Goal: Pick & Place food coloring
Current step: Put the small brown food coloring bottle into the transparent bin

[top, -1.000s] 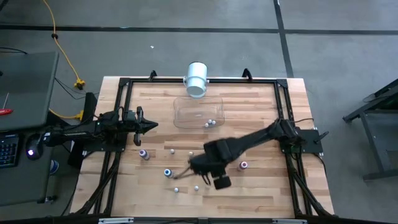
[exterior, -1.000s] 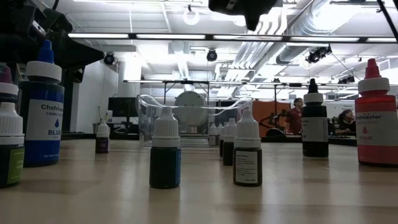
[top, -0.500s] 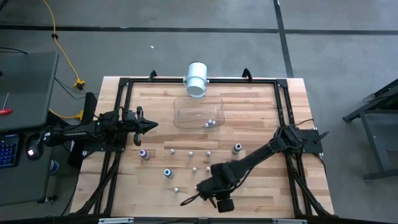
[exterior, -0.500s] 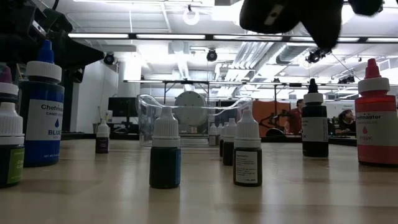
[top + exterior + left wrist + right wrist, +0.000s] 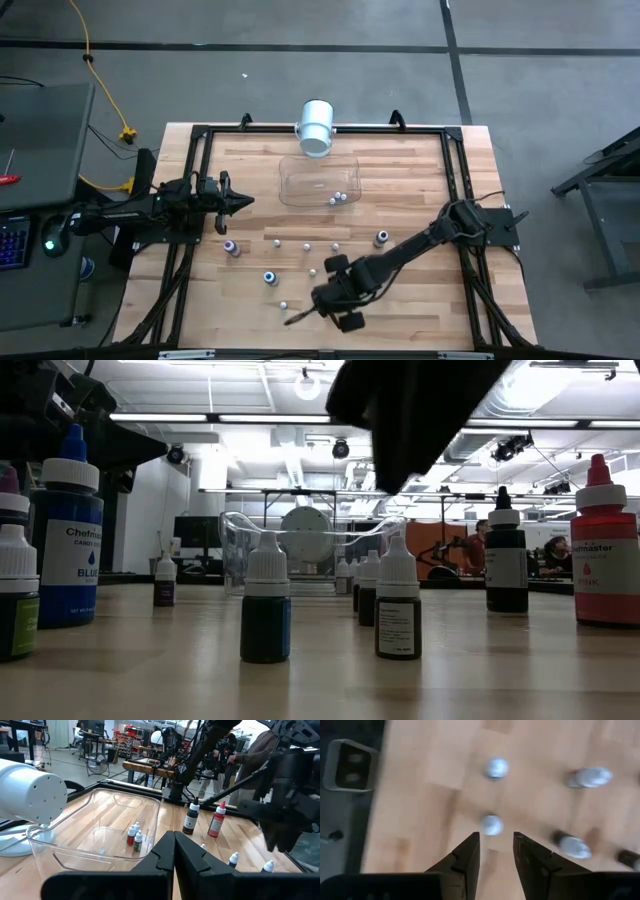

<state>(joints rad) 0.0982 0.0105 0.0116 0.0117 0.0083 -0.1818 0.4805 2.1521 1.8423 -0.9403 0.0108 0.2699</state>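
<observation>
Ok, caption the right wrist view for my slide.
Right hand, fingers apart, hovering over a white-capped food coloring bottle on the wooden table.

Grey concrete floor (image 5: pixel 300 90) crossed by dark seams, with a yellow cable (image 5: pixel 100 80). Overhead, strip lights (image 5: pixel 200 417) and exposed ducts (image 5: pixel 520 390); workbenches (image 5: pixel 145 767) stand beyond.

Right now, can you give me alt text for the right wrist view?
The right hand, open and empty, looks straight down on a white-capped food coloring bottle on the wooden table. Another bottle stands beyond it and more stand to one side.
</observation>
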